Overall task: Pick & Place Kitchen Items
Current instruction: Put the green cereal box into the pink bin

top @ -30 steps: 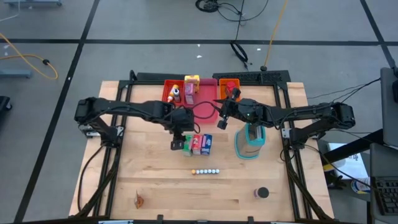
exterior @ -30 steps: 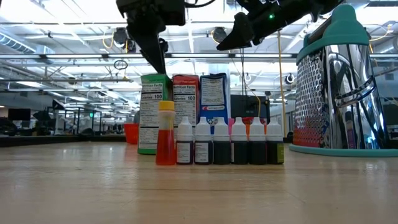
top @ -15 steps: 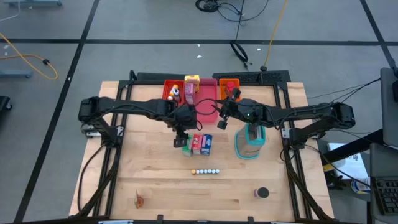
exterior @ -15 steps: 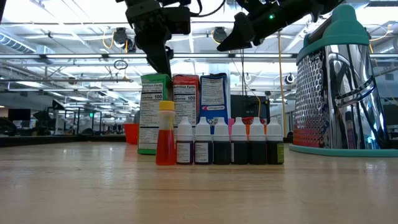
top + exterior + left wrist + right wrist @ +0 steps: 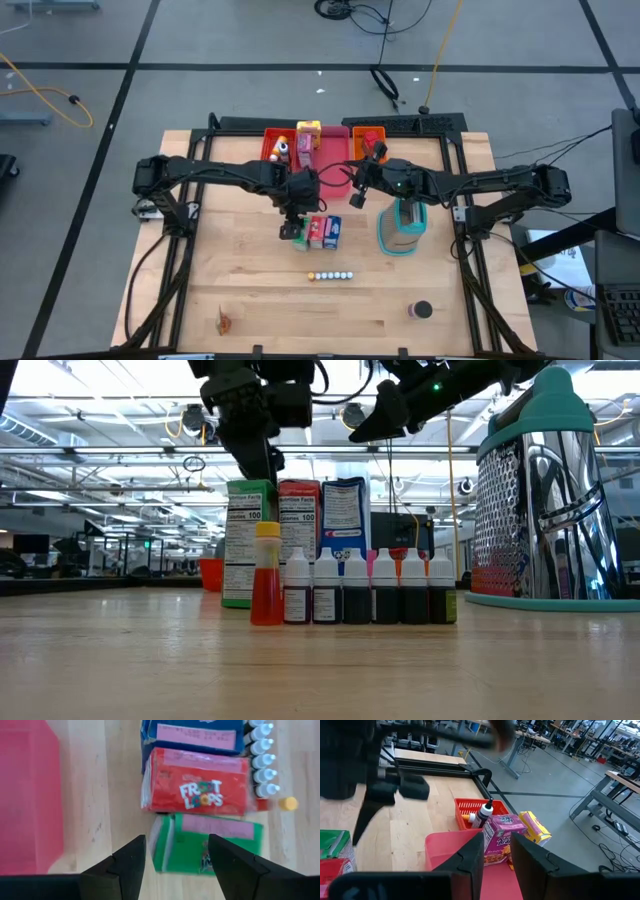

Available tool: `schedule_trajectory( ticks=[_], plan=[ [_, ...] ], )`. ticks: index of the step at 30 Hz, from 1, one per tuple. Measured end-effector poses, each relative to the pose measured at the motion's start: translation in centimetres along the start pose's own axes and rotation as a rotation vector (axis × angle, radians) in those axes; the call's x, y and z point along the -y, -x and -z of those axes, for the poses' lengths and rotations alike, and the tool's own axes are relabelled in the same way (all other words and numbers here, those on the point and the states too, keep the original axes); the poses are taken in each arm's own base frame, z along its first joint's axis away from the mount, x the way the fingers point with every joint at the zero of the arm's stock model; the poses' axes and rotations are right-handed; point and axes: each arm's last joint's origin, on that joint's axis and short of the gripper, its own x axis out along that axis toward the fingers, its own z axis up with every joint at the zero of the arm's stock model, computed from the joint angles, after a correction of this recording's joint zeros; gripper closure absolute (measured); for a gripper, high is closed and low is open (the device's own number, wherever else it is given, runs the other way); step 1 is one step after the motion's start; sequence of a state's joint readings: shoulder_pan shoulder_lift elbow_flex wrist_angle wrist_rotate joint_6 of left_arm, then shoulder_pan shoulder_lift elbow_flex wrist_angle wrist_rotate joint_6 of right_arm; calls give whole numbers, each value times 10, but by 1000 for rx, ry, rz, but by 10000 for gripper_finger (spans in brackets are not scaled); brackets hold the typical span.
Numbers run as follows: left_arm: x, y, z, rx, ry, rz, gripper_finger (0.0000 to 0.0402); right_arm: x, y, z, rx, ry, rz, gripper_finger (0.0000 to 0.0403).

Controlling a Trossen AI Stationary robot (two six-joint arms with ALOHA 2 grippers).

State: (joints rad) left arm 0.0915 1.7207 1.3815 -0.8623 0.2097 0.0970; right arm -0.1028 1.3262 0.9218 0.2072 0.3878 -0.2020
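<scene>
I find a purple box (image 5: pixel 501 834) and yellow box (image 5: pixel 535 832) already in the pink tray (image 5: pixel 327 155). My left tool (image 5: pixel 174 865) hangs parted and empty above the green box (image 5: pixel 207 850); my right tool (image 5: pixel 495 857) waits narrow, empty. Red box (image 5: pixel 197 790), blue box (image 5: pixel 195 734), bottles (image 5: pixel 355 588) and can (image 5: pixel 421 311) remain on the counter (image 5: pixel 250 290).

Standing food boxes in a row on the desk: three, namely one green box (image 5: pixel 207 844), one red box (image 5: pixel 197 788) and one blue box (image 5: pixel 192 734). Small bottles (image 5: pixel 356 589) lined up in front: seven. Trays at the rear: three. Boxes in the pink tray (image 5: pixel 328 150): two.
</scene>
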Motion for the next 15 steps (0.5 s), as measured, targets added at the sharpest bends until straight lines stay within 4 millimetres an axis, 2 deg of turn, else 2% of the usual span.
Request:
schedule_trajectory(
  ticks=[4, 7, 9, 15],
  plan=[
    [-1, -7, 0, -17, 6, 67, 196, 0, 0, 0, -2, 1, 0, 314],
    [-1, -12, -1, -23, 7, 102, 225, 0, 0, 0, -2, 1, -1, 314],
    [-1, -13, 0, -32, 0, 107, 257, 0, 0, 0, -2, -3, -1, 314],
    [-3, -13, 1, -35, -8, 113, 384, 0, 0, 0, -5, -4, -1, 314]
  ],
)
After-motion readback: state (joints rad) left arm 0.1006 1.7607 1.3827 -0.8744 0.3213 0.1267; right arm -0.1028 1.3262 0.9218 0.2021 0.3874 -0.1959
